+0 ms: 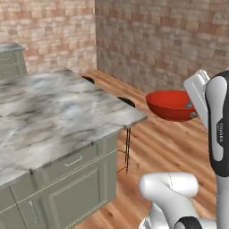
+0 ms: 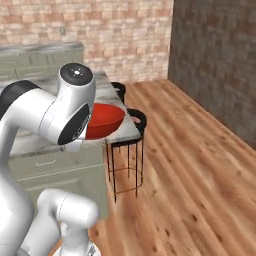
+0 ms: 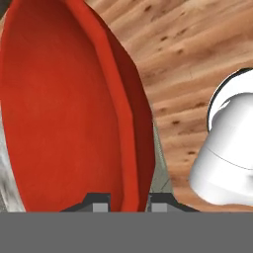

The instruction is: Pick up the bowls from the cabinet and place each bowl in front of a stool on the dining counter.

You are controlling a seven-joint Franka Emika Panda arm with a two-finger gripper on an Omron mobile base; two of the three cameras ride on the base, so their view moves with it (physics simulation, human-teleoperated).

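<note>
A home kitchen: a large island (image 1: 53, 112) with a veined marble top and pale green drawer fronts, black stools (image 2: 136, 120) tucked at its far edge, more green cabinets (image 2: 40, 59) along a brick wall (image 2: 120, 35), warm wooden plank floor (image 2: 200, 190).

Both base views share the red bowl (image 1: 172, 105) from behind.

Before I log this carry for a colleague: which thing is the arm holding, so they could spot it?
Start at the marble dining counter. Off its corner by the stools, the gripper pinches a wide shallow bowl by its rim. It is glossy red, hanging in the air.
</note>
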